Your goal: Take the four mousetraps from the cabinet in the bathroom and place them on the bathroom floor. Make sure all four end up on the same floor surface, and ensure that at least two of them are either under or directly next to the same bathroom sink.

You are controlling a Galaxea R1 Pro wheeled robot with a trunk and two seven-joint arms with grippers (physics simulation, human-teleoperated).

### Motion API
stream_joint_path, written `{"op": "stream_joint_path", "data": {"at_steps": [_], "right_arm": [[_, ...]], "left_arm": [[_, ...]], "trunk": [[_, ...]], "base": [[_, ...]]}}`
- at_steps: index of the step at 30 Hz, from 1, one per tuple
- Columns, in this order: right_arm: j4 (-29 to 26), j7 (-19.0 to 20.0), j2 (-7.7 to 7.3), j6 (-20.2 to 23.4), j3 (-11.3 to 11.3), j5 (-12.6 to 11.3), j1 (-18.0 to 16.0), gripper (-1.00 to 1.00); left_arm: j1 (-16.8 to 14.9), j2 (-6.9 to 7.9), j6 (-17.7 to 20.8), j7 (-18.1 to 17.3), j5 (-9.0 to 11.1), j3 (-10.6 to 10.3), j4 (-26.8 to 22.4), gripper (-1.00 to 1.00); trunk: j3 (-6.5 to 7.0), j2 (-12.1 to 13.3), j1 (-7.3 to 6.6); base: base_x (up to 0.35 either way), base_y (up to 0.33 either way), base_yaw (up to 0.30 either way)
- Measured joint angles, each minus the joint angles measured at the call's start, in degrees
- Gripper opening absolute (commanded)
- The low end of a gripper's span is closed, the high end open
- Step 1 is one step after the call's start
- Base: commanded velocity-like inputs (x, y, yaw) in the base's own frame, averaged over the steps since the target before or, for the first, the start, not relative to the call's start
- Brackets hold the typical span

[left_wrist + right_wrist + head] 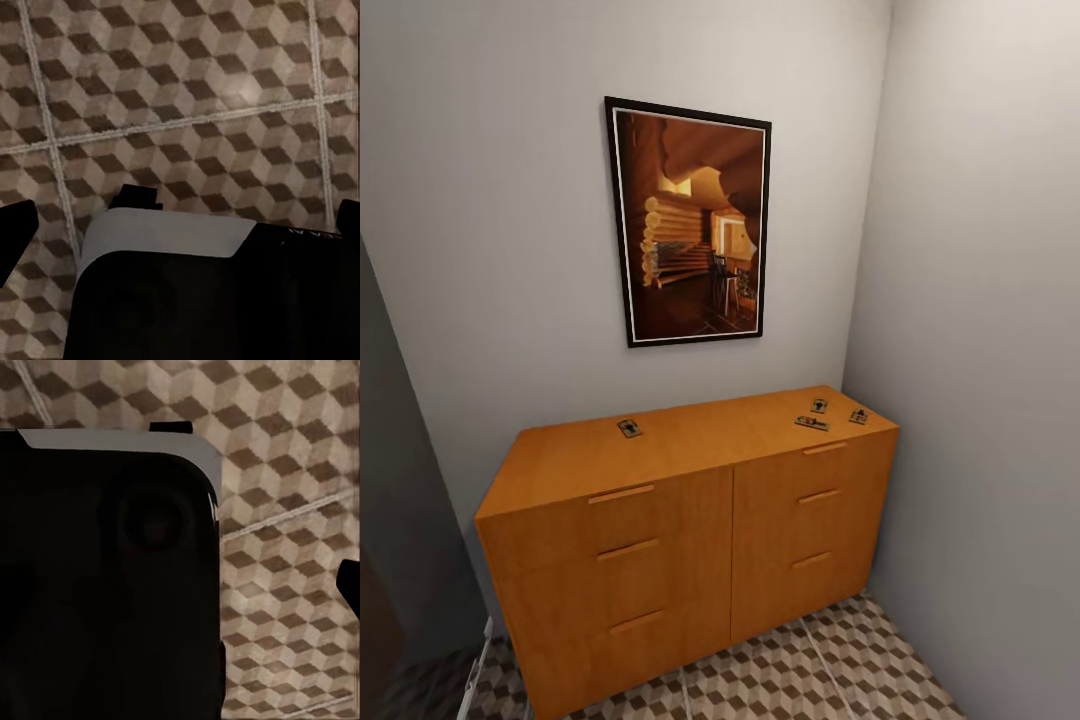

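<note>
Orange-brown cabinet (690, 530) carries four mousetraps (812, 423) under framed picture (690, 222); end effector states unclear.

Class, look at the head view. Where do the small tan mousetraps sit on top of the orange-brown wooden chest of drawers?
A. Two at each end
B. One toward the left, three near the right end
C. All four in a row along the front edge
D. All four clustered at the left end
B: on the orange-brown wooden chest of drawers, one small tan mousetrap lies toward the left, while three sit together near the right end.
</note>
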Motion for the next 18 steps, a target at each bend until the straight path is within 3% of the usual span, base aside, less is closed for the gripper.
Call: {"op": "stream_joint_path", "data": {"at_steps": [5, 9, 18], "right_arm": [[-3.98, 0.15, -1.52, 1.27, -0.06, -0.02, -0.02, 1.0], [-8.07, 0.22, -2.94, 4.68, -0.13, -0.17, -0.04, 1.0], [-16.3, 0.3, -4.89, 11.93, -0.51, -0.47, -0.04, 1.0]], "left_arm": [[0.0, 0.1, 4.85, 0.43, -0.26, -0.03, -5.24, 1.0], [0.0, 0.15, 8.59, 0.55, -0.43, -0.08, -9.93, 1.0], [0.01, 0.18, 11.3, 0.64, -0.52, -0.14, -15.25, 1.0]], "trunk": [[0.0, 0.0, 0.0], [0.0, 0.0, 0.0], [0.0, 0.0, 0.0]], "base": [[0.0, 0.0, 0.0], [0.0, 0.0, 0.0], [0.0, 0.0, 0.0]]}}
